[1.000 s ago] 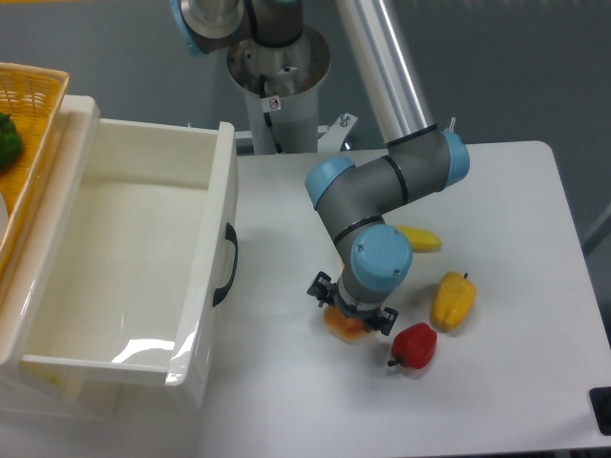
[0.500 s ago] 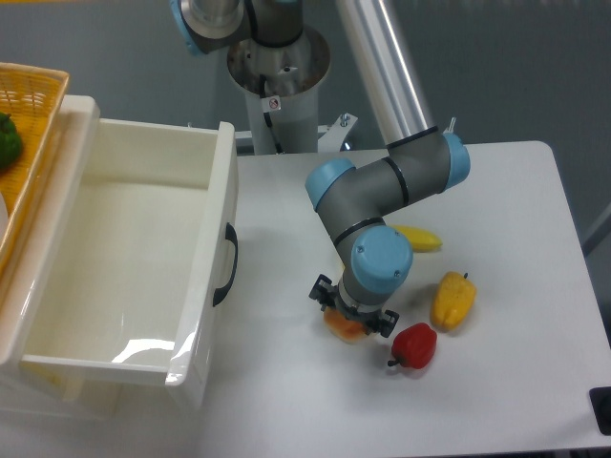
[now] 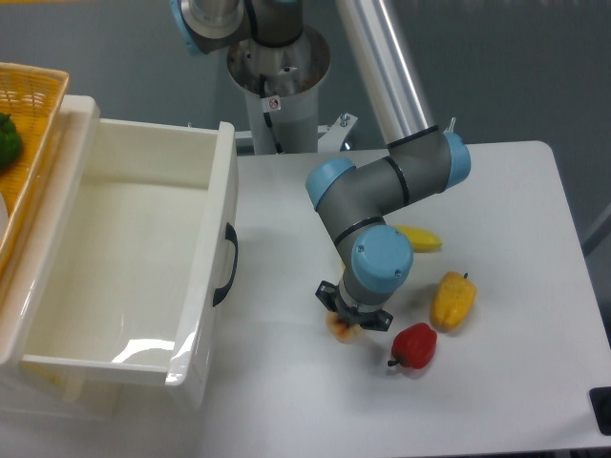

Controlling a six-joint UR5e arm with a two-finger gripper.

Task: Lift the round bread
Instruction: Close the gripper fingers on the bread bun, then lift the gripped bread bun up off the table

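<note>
A wicker basket (image 3: 29, 124) is seen at far left, with something green (image 3: 7, 138) in it. Beside it an open white drawer (image 3: 115, 267) is extended. Mid-table, the gripper (image 3: 349, 322) is pressed down over the bread (image 3: 341, 328); only a small orange sliver is visible between the fingers, which appear closed on it. A red pepper (image 3: 414, 345) lies just right. A yellow pepper (image 3: 452, 300) lies farther right.

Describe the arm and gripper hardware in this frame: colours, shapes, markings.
The arm has silver-grey tubular links, dark grey joint housings and light-blue round end caps. The gripper is small, black and mostly hidden under the wrist cap. The grey cylindrical base column carries a small red-and-white sticker. No loose cables show.
</note>
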